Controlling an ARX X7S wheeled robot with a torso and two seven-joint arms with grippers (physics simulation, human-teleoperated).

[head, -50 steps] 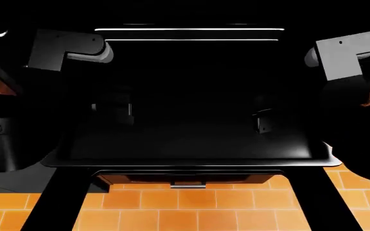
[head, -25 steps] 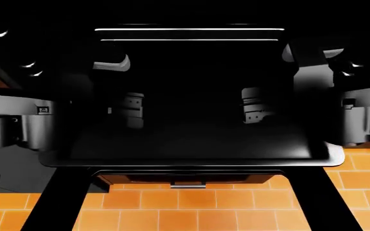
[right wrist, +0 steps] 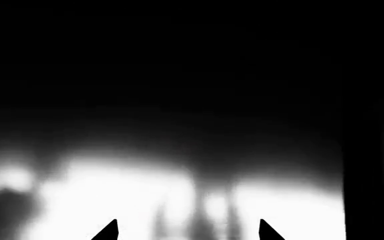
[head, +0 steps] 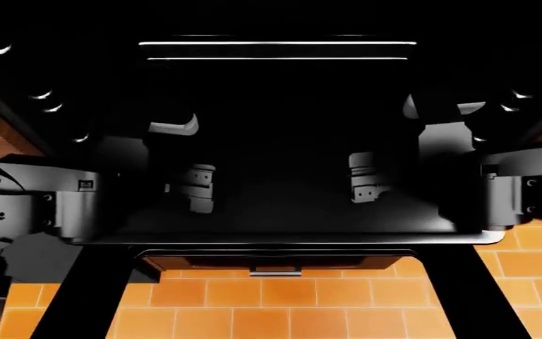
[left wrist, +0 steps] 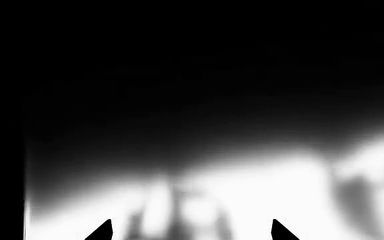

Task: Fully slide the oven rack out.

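The oven rack (head: 278, 51) shows in the head view as two thin bright bars across the top of the dark oven opening. The broad glossy black door slab (head: 281, 226) lies open below it. My left arm (head: 173, 127) and right arm (head: 439, 107) reach over the door from either side, well short of the rack bars. In the left wrist view my left gripper (left wrist: 190, 231) has its fingertips (left wrist: 103, 231) wide apart with nothing between them. My right gripper (right wrist: 187, 231) is the same, fingertips (right wrist: 108, 231) apart. Both face a blurred glossy surface.
Orange tiled floor (head: 271, 304) lies below the door's front edge. Two dark struts (head: 82, 289) run down from the door's corners. Grey arm housings (head: 36, 205) (head: 525, 187) flank the door. Grey gripper-like shapes (head: 195, 187) (head: 365, 176) show on the door.
Both arms have come down from their raised pose and swung inward over the door. Their grey housings now sit beside the door's edges. The rack bars have not moved.
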